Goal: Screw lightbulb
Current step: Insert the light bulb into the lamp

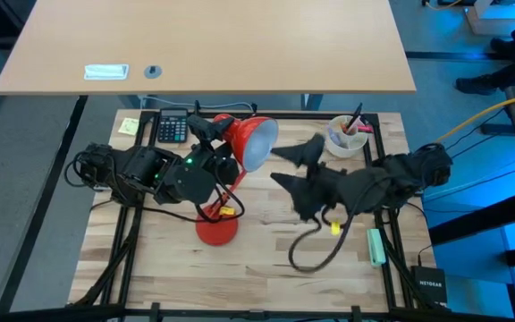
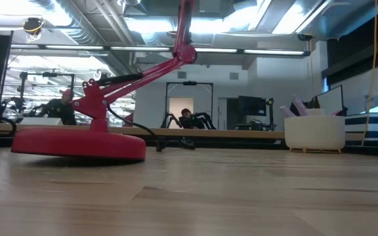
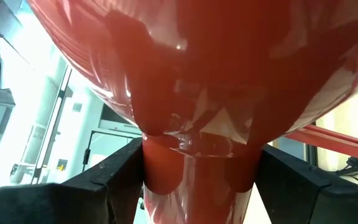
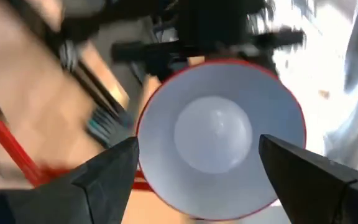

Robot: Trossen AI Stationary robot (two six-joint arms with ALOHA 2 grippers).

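The red desk lamp stands on its round base (image 1: 216, 230), which also shows in the low view (image 2: 77, 145). Its shade (image 1: 256, 143) is raised and opens toward the table's right. The white lightbulb (image 4: 213, 134) sits deep in the shade's white inside (image 4: 166, 124). My left gripper (image 1: 211, 132) holds the lamp behind the shade. My right gripper (image 1: 286, 154) is open and empty, just in front of the shade's mouth. In the right wrist view its fingers (image 4: 207, 168) stand on either side of the bulb without touching it. My left gripper pinches the lamp's narrow red neck (image 3: 197, 171), just behind the shade's back (image 3: 197, 68), between its two fingers (image 3: 114, 183). The fingers come at it from the table's left, across the neck. The shade is held up above the table.
A black calculator (image 1: 173, 127) and a yellow note (image 1: 130, 126) lie at the far left. A white cup with pens (image 1: 347, 136) stands at the far right and shows in the low view (image 2: 314, 132). A green block (image 1: 376, 246) and a looped cable (image 1: 316, 250) lie near the right front.
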